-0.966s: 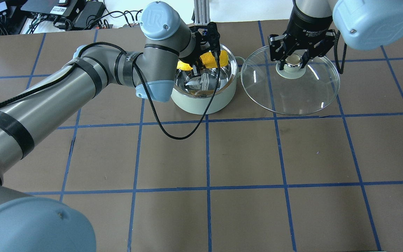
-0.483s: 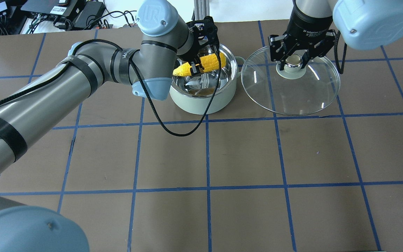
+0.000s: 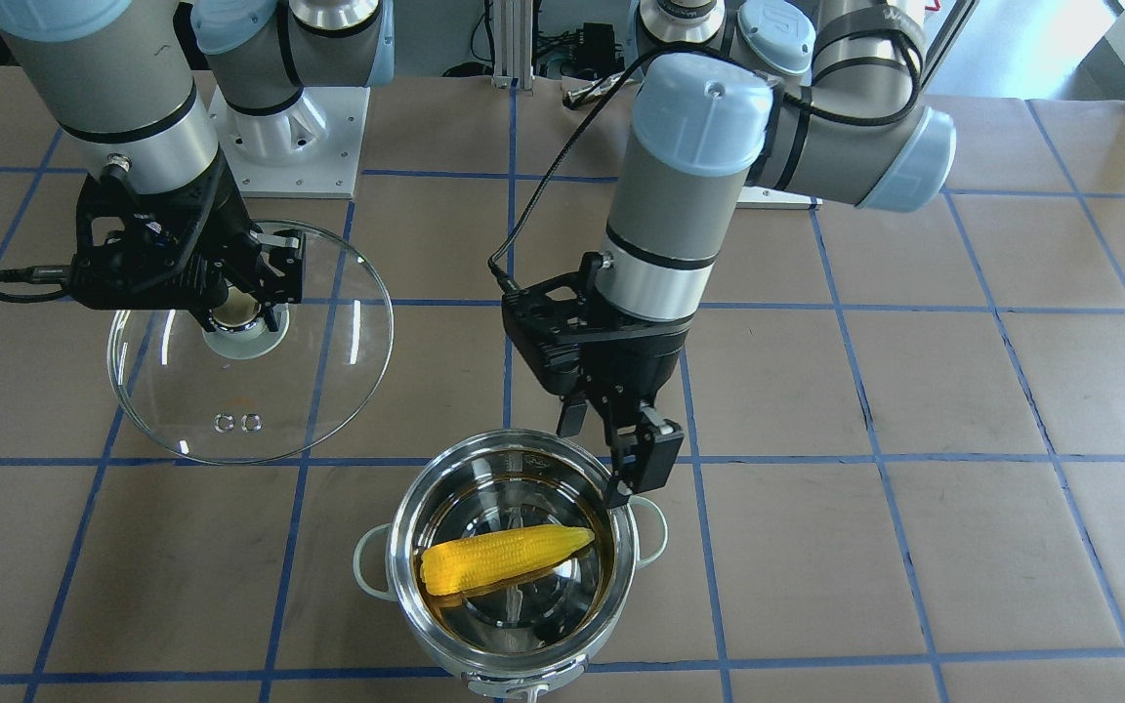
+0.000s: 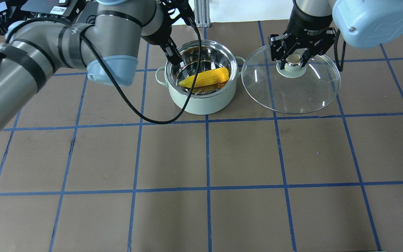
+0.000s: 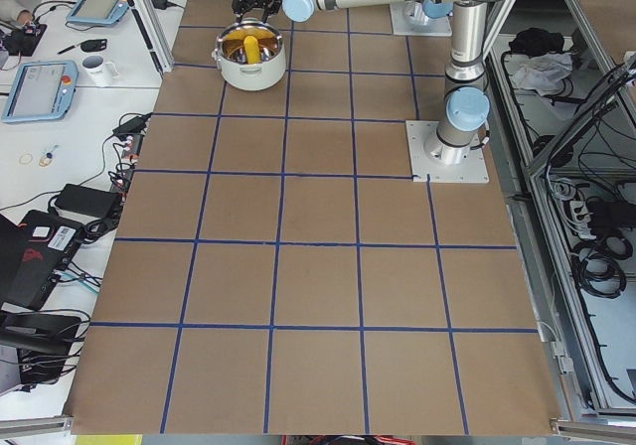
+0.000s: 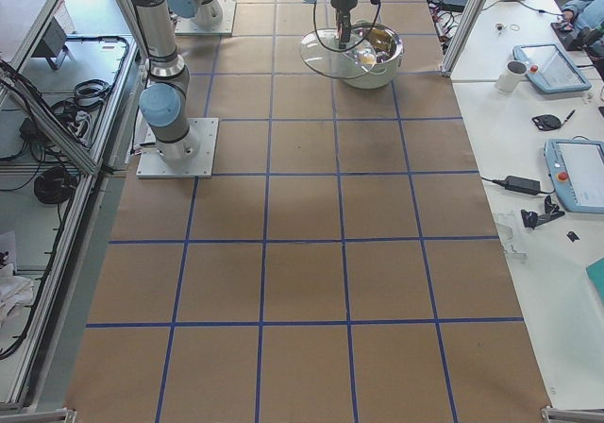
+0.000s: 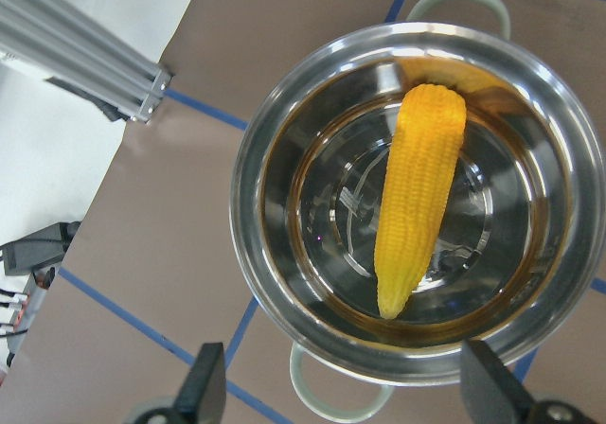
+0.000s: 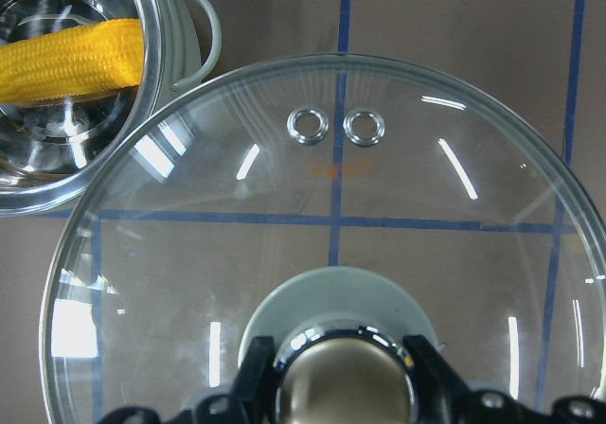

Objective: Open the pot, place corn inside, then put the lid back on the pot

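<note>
1. Corn [image 4: 205,77] lies in the pot [image 4: 205,105], below your open left jaws, which could clip the rim
2. Your right jaws clamp the lid [image 4: 292,94] by its knob [image 4: 293,60]; swung early, it hits your left arm

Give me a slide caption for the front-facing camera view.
The corn lies in the open pot, the left gripper open above its rim, while the right gripper grips the lid's knob alongside.
</note>
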{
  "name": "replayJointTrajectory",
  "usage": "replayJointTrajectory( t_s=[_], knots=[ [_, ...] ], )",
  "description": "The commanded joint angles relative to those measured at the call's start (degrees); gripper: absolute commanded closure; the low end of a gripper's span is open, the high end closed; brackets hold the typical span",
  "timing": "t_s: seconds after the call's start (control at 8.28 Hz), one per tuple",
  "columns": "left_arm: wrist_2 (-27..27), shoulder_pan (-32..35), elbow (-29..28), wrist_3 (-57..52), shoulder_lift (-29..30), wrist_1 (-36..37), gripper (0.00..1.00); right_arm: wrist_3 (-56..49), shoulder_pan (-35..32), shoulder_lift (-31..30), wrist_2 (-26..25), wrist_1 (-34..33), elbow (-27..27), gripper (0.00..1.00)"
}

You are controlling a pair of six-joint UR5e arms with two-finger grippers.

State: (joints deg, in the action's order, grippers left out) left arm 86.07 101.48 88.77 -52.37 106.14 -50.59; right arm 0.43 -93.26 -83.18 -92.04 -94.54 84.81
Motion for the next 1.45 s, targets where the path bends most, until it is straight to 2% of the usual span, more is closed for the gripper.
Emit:
replayJointTrajectory(
  t_s=[0.0,0.24,0.36,0.6,0.85,1.09,1.33],
  knots=[
    [0.3,-6.7,0.0,11.6,-6.5,-10.3,0.0,0.1,-0.6,4.7,0.6,-0.7,-5.4,0.86],
    [0.2,-12.0,0.0,26.0,-8.8,-17.2,0.0,3.1,-3.8,9.3,2.3,-4.3,-9.8,0.84],
    [0.3,-13.1,0.1,29.4,-9.7,-21.3,0.0,5.7,-7.1,12.7,1.5,-7.6,-10.2,0.83],
    [3.1,-14.3,0.8,45.9,-13.1,-29.9,0.0,16.2,-12.3,18.8,-0.3,-15.5,-12.0,0.81],
    [5.2,-14.4,3.0,48.6,-14.6,-31.1,0.0,19.6,-14.2,22.8,-0.8,-17.4,-14.7,0.8],
    [4.7,-14.3,6.3,49.1,-15.8,-31.0,0.0,21.2,-15.5,24.2,-0.8,-18.3,-15.2,0.8],
    [4.5,-14.0,6.6,49.0,-15.9,-31.8,0.0,22.5,-16.3,24.6,-0.7,-18.5,-15.3,0.8]
  ],
)
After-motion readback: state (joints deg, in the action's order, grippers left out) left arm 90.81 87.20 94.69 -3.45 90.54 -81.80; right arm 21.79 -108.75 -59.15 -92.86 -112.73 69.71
